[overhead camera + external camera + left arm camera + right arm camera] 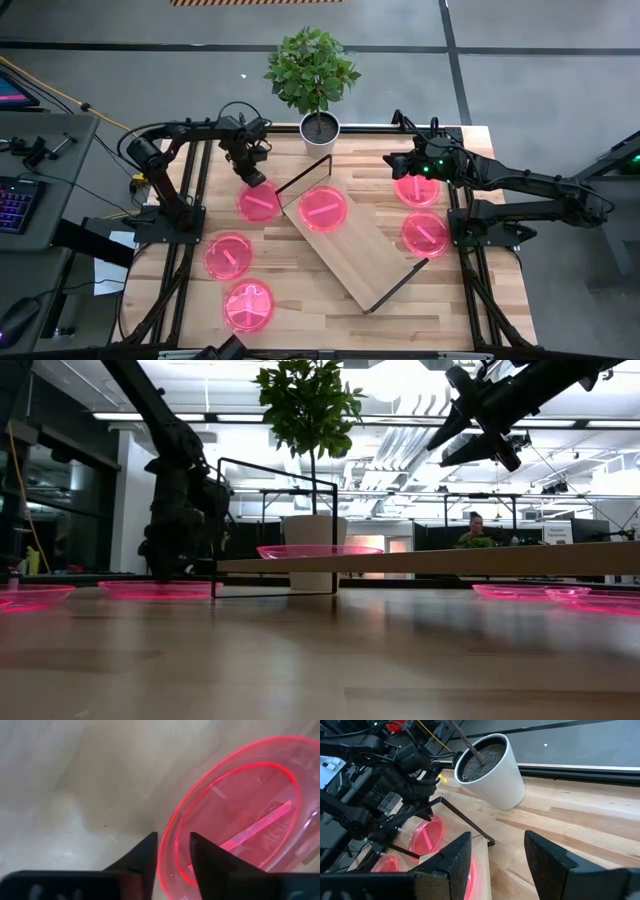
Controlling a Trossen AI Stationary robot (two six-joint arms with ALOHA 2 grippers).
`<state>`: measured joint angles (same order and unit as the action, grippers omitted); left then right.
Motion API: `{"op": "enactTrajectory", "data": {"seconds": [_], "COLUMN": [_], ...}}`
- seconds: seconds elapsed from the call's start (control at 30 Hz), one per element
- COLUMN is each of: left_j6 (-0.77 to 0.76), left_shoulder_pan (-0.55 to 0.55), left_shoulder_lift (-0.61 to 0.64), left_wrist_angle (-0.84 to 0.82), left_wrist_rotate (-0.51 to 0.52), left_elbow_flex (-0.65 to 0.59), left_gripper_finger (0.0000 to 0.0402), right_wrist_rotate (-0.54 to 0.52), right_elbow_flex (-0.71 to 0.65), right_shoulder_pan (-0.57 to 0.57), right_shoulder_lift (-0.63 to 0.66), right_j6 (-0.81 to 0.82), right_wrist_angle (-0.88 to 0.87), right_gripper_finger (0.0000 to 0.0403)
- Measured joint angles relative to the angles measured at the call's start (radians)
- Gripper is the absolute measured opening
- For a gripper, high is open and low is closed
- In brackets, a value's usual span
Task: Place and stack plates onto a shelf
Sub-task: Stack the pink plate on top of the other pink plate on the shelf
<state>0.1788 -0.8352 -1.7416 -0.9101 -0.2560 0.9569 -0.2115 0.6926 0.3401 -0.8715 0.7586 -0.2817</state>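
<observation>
My left claw (172,852) is down at the table, its two fingers on each side of the rim of a pink plate (259,202) just beside the shelf (355,238). I cannot tell if it squeezes. One plate (323,208) sits on the shelf. My right claw (495,855) hangs open up high.

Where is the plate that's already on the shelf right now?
In the high view the plate lies on the shelf at its far end, beside the black wire frame and near the plant pot.
</observation>
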Motion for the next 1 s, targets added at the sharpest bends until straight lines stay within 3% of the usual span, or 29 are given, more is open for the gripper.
{"op": "enactTrajectory", "data": {"seconds": [0.17, 0.47, 1.0], "left_j6": [0.005, -0.002, -0.218], "left_shoulder_pan": [0.007, -0.03, -0.134], "left_shoulder_lift": [0.0, 0.096, 0.572], "left_wrist_angle": [-0.014, -0.045, -0.01], "left_wrist_rotate": [0.011, 0.014, 0.183], "left_elbow_flex": [0.0, 0.0, 0.0], "left_gripper_finger": [0.001, 0.0001, 0.0], "right_wrist_rotate": [-0.006, -0.006, -0.007], "right_elbow_flex": [0.0, 0.0, 0.0], "right_shoulder_pan": [0.0, 0.0, 0.0], "right_shoulder_lift": [0.0, 0.0, 0.0], "right_j6": [0.0, 0.0, -0.007], "right_wrist_angle": [0.0, 0.0, -0.001], "right_gripper_finger": [0.0167, 0.0167, 0.0167]}}
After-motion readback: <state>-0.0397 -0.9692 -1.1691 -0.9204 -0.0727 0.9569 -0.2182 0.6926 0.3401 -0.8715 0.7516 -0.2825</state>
